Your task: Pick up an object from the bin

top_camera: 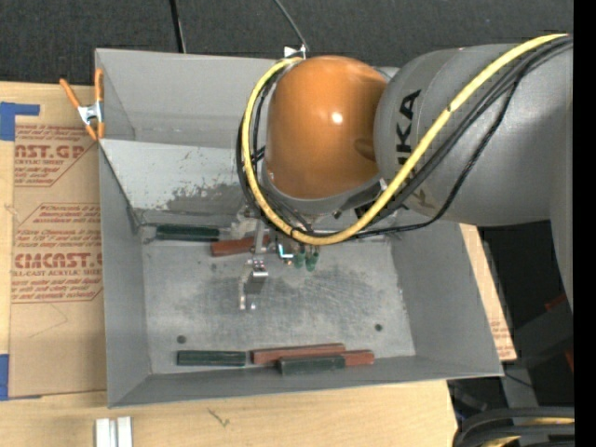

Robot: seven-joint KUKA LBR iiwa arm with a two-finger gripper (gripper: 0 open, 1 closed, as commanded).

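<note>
The approach is in hand: the jaws hang just beside a reddish-brown stick (230,247) near the bin's (126,296) back wall, their gap impossible to tell. Next, probably: centre over it, then descend.

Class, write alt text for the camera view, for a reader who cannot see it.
A grey robot arm with an orange wrist cover holds its gripper low over the middle of a grey metal bin. A dark green flat stick and a reddish-brown flat stick lie beside it, toward the back; similar sticks line the front wall.
</note>
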